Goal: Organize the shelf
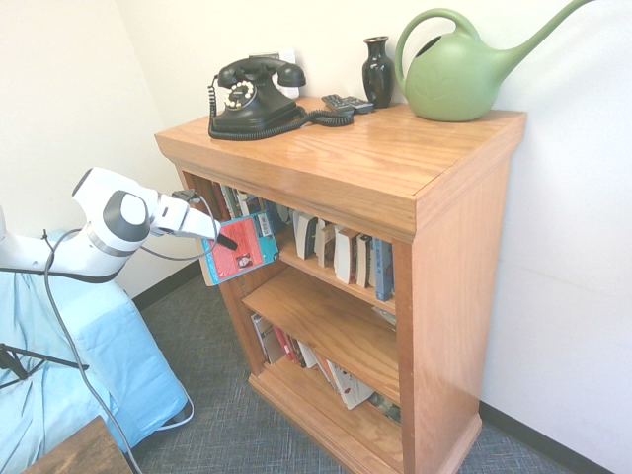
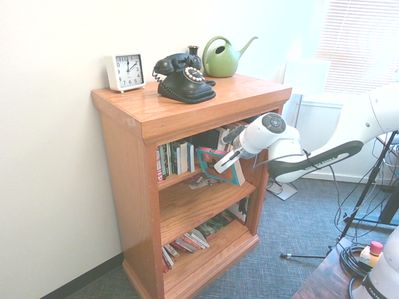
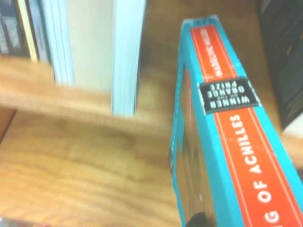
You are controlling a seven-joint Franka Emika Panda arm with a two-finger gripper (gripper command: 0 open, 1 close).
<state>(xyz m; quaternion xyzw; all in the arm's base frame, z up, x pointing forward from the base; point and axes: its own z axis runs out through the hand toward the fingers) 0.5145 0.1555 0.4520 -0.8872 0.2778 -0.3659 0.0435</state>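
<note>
In the first exterior view, the white arm is seen coming in from the left, and its gripper (image 1: 229, 242) is clenched on a teal-and-red book (image 1: 240, 251), which is held tilted in the air just in front of the top tier's left end. The shelf (image 1: 434, 296) is set against the light wall, with grey carpet (image 1: 207, 395) beneath it. On its top, a black rotary telephone (image 1: 255, 96) is placed near the back left corner, a small dark remote (image 1: 348, 103) and a black vase (image 1: 377, 71) are found near the middle of the back edge, and a green watering can (image 1: 459, 79) is set at the back right corner. A row of upright books (image 1: 341, 252) is kept in the top tier, while leaning books (image 1: 296, 351) are seen in the bottom tier. In the second exterior view, a white alarm clock (image 2: 125, 71) is shown at the top's far corner beside the telephone. In the wrist view, the held book's spine is seen close up, with an orange band and the words "OF ACHILLES" printed on it, above a wooden board.
</note>
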